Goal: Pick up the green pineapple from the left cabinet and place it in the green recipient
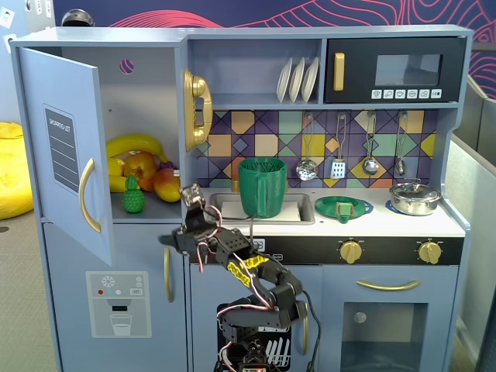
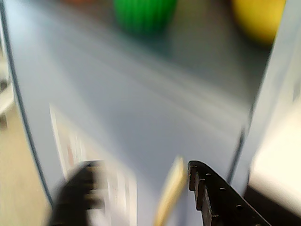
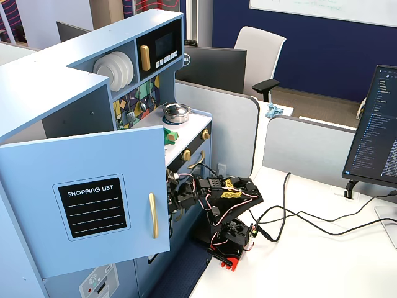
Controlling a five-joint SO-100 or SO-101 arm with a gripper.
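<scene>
The green pineapple [image 1: 133,195] stands upright on the shelf of the left cabinet, in front of the bananas and round fruits. The cabinet's door [image 1: 68,147] with the shopping list panel hangs open; it also shows in a fixed view [image 3: 93,198]. In the blurred wrist view the pineapple [image 2: 145,14] is at the top edge, beyond the gripper. My gripper [image 1: 189,198] is open and empty, in front of the cabinet's right edge, lower than the shelf and right of the pineapple. Its fingers [image 2: 214,195] stand wide apart. The green recipient [image 1: 262,186] stands in the sink.
Yellow bananas [image 1: 133,146] and red-orange fruits [image 1: 147,172] lie behind the pineapple. A gold toy phone [image 1: 197,108] hangs on the cabinet's right wall. A shallow green dish [image 1: 343,208] and a metal pot [image 1: 414,197] sit on the counter. The lower door's gold handle [image 2: 169,193] is between my fingers in the wrist view.
</scene>
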